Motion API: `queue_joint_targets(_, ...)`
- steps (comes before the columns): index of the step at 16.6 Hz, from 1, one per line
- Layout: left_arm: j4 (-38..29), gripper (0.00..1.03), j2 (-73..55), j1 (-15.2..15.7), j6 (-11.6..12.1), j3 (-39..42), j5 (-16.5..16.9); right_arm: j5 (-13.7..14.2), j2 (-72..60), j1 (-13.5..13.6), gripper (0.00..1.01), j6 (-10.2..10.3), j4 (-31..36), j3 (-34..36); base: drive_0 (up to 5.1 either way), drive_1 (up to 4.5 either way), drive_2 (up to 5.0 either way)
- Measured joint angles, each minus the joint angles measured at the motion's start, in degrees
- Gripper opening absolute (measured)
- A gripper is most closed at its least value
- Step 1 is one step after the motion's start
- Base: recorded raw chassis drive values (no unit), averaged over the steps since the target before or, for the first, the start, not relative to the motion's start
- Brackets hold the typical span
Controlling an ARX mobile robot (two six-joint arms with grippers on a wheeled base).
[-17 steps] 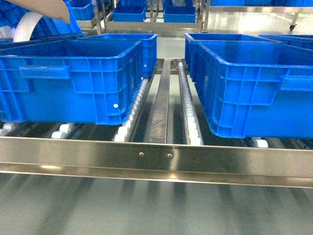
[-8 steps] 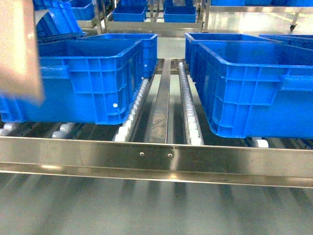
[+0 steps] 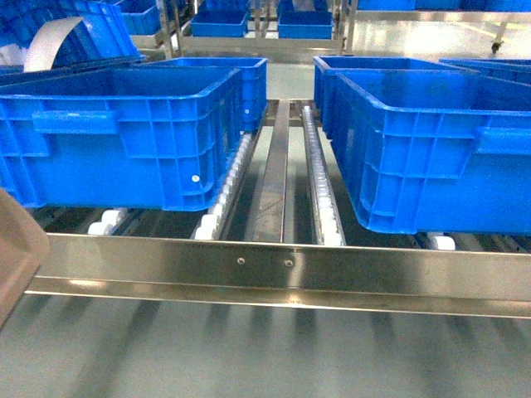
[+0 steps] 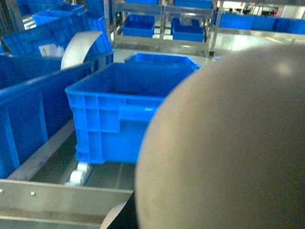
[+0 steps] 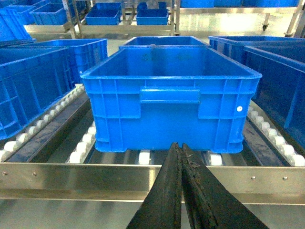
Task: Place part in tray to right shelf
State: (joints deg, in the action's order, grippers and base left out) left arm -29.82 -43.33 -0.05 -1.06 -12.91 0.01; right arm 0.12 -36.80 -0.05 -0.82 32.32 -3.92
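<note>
The pale beige part (image 4: 224, 143) fills most of the left wrist view, pressed close to the camera, and one corner of the part (image 3: 12, 249) shows at the lower left edge of the head view, in front of the shelf. My left gripper's jaws are hidden behind it; only a dark sliver shows at the bottom. The right shelf's steel front rail (image 3: 282, 269) runs across the head view, and the rail (image 5: 95, 179) shows again in the right wrist view. My right gripper (image 5: 180, 146) is shut with nothing in it, just before that rail. The part is held by my left gripper.
Two large blue crates, the left crate (image 3: 124, 133) and the right crate (image 3: 431, 149), stand on white roller tracks (image 3: 319, 178), with a steel strip between them. A blue crate (image 5: 171, 90) sits straight ahead of my right gripper. More crates and racks stand behind.
The beige part has dropped from the upper left of the head view, past the left crate, to the lower left corner. The shelf and the crates have not moved.
</note>
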Motion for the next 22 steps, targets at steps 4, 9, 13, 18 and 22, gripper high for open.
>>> queue_joint_targets(4,1.0,0.13,3.6,0.0,0.0,3.8,-0.1,0.0,4.6,0.0,0.02,0.0,-3.3,1.1,0.0,0.00,0.0)
queue_joint_targets(9,3.8,0.13,10.9,0.0,0.0,7.9,-0.1,0.0,11.1,0.0,0.02,0.0,-6.8,3.2,0.0,0.00,0.0)
queue_joint_targets(13,7.8,0.13,17.6,0.0,0.0,10.1,0.0,0.0,18.1,0.0,0.02,0.0,-13.5,3.2,0.0,0.00,0.0)
queue_joint_targets(18,11.0,0.13,24.0,0.0,0.0,12.2,0.0,0.0,24.2,0.0,0.02,0.2,-19.5,3.2,0.0,0.00,0.0)
queue_joint_targets(22,16.1,0.13,29.4,0.0,0.1,12.2,0.0,0.0,30.2,0.0,0.02,0.2,-27.4,3.1,0.0,0.00,0.0)
